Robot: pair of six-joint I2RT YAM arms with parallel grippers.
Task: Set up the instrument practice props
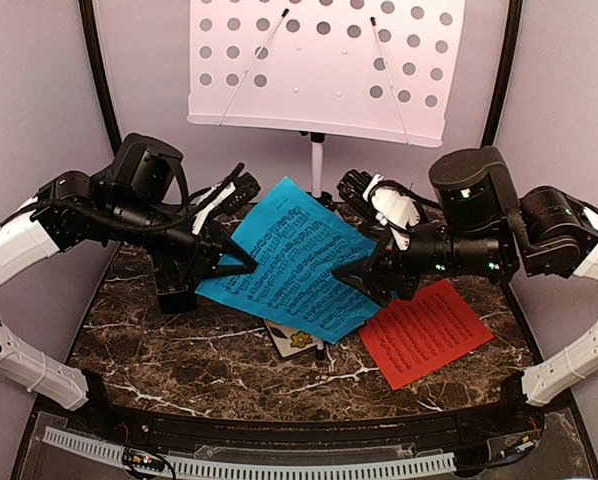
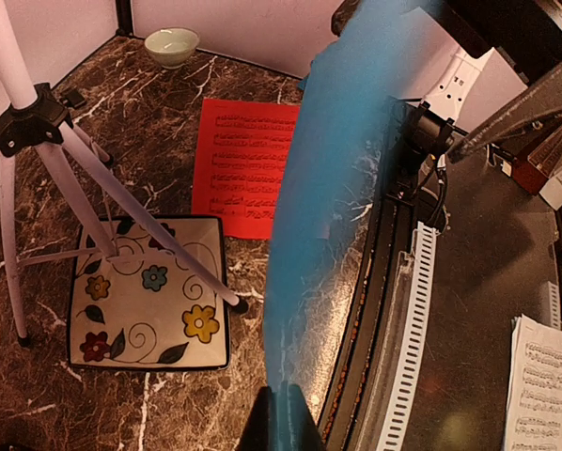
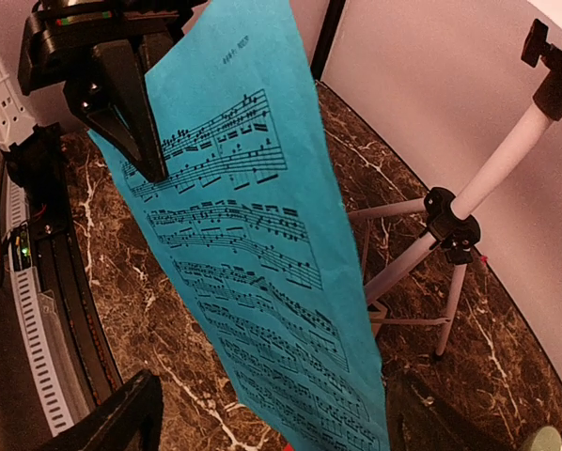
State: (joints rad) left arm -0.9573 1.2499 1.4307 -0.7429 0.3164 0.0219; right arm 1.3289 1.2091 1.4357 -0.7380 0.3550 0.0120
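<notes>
In the middle of the overhead view, the blue music sheet (image 1: 299, 265) hangs in the air above the surface (image 1: 179, 340), sloping down toward the lower right. The left gripper (image 1: 249, 265) is clenched on the sheet's left edge, and this single pinch appears to carry the paper. The wrist views show the sheet drooping loosely from that hold. The right gripper (image 1: 354, 282) is released, with its fingers spread wide on either side of the sheet's opposite edge and not pinching it. It seems placed there to steady or take the limp paper. The sheet is probably held up so it can go onto the white perforated music stand (image 1: 319, 60), which fills the top centre of the frame and carries no paper yet. The red music sheet (image 1: 424, 330) lies flat on the dark marble at the lower right, waiting. Beneath the blue sheet, a floral tile (image 1: 299, 340) sits among the tripod legs (image 2: 102, 188), with one leg crossing over it. The metronome is partly visible at the right edge of the left wrist view.
</notes>
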